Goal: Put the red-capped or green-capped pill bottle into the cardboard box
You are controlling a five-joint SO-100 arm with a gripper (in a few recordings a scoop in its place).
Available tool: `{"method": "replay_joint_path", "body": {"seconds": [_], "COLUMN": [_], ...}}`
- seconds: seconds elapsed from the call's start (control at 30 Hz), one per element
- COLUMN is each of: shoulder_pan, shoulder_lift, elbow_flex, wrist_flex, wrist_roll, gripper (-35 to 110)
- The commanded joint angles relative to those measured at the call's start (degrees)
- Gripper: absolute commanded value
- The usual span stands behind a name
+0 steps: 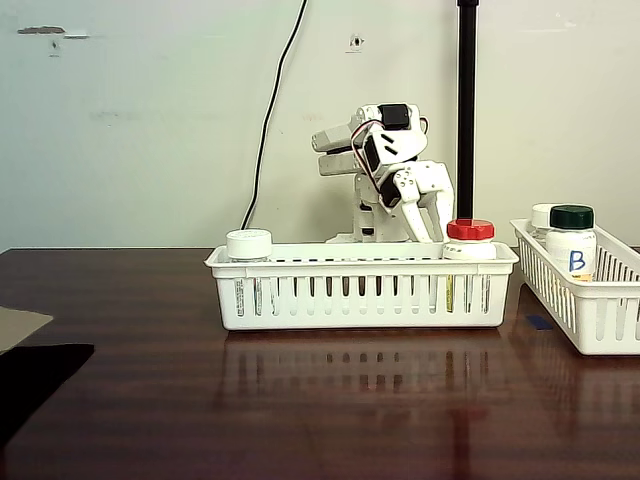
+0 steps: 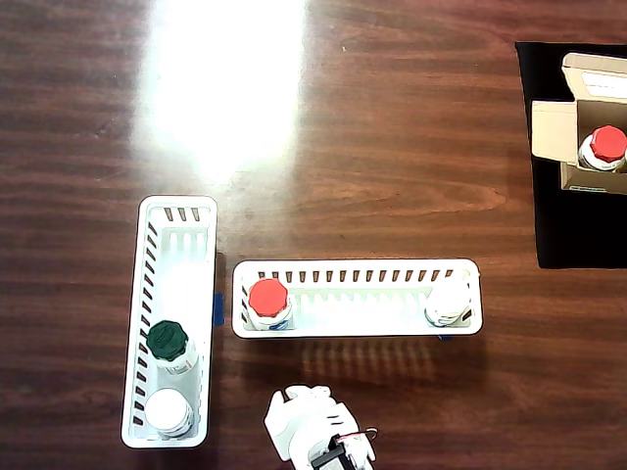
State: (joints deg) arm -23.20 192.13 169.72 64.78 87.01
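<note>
Red-capped pill bottle (image 2: 267, 302) standing upright at the left end of a white slotted basket (image 2: 358, 268) in the overhead view; in the fixed view, the same red cap (image 1: 470, 230) at that basket's right end. Green-capped bottle (image 2: 168, 343) upright in a second basket (image 2: 176, 208) to the left in the overhead view, beside a white-capped bottle (image 2: 168, 412). Another white-capped bottle (image 2: 449, 302) at the first basket's other end.

Likely light, rigid plastic; smooth, rounded sides probably slippery, so best pinched across the body just under the cap, or around the ribbed cap itself. Unlikely to break, but apt to tip over if nudged.

White robot arm (image 1: 392, 170) folded up behind the first basket in the fixed view. Gripper (image 2: 315, 434) at the bottom edge in the overhead view, just outside the basket wall, near the red-capped bottle and a little right of it, not touching. Open or closed: cannot tell. Holding nothing.

Cardboard box (image 2: 578, 127) far off at the upper right in the overhead view, on a black mat (image 2: 568, 230), flaps open, already holding a red-capped bottle (image 2: 605, 147).
</note>
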Motion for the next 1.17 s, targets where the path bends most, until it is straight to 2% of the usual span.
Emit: {"method": "replay_joint_path", "body": {"seconds": [0.0, 0.23, 0.47, 1.13], "shoulder_pan": [-8.8, -17.5, -17.8, -17.7], "shoulder_lift": [4.7, 4.7, 4.7, 4.7], "elbow_flex": [-0.1, -0.1, -0.1, -0.1], "wrist_flex": [0.7, 0.7, 0.7, 0.7], "wrist_roll": [-8.5, -23.6, -30.7, -38.4], "gripper": [0, 0, 0, 0]}}
